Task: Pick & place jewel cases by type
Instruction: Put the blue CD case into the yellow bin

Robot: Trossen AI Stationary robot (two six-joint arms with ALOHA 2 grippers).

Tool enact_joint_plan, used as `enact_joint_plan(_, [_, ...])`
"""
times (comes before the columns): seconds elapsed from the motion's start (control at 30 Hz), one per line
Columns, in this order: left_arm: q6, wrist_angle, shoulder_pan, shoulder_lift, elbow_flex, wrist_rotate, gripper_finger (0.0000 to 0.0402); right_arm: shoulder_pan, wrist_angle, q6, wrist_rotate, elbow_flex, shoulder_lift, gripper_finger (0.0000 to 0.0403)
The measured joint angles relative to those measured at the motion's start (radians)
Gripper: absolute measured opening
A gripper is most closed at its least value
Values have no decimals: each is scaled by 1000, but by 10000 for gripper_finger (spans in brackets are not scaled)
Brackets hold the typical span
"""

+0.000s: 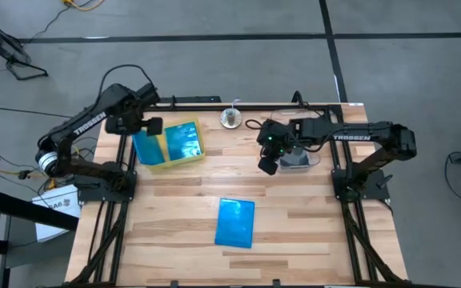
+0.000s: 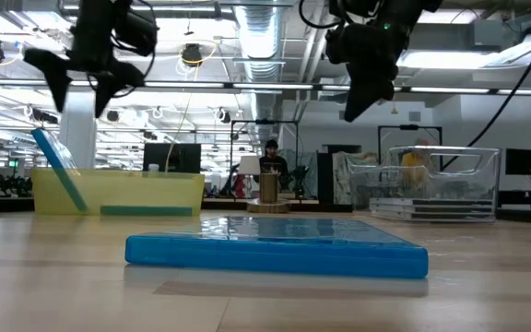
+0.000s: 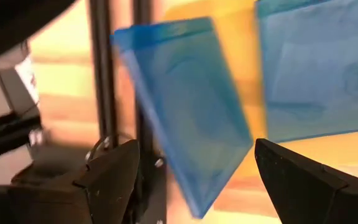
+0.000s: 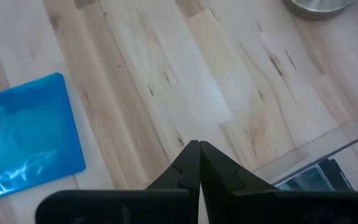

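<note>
Jaws wide, left gripper (image 1: pixel 152 128) hovers over tilted blue case (image 1: pixel 145 147).

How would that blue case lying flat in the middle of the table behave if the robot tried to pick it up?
The blue case looks thin, flat and rigid, so it probably stays stiff rather than flopping. Its glossy surface suggests it may slide on the wooden table when nudged. Lying flush, its edges look hard to get fingers under.

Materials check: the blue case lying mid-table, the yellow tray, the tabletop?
Blue case: looks like translucent glossy plastic; lights reflect off its lid in the low view. Yellow tray: probably semi-translucent matte plastic. Tabletop: pale wood planks with visible grain, satin finish.
</note>
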Motion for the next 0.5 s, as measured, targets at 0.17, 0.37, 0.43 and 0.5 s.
enact_joint_plan(0.17, [-83, -47, 32, -39, -39, 68, 313, 7, 19, 0, 0, 0, 0, 0])
enact_joint_plan(0.37, [-134, -27, 53, -57, -161, 144, 313, 14, 30, 0, 0, 0, 0, 0])
enact_joint_plan(0.43, [-144, -31, 53, -58, -201, 126, 313, 14, 30, 1, -5, 0, 0, 0])
enact_joint_plan(0.5, [-160, -22, 53, -58, -233, 118, 313, 13, 30, 1, -23, 0, 0, 0])
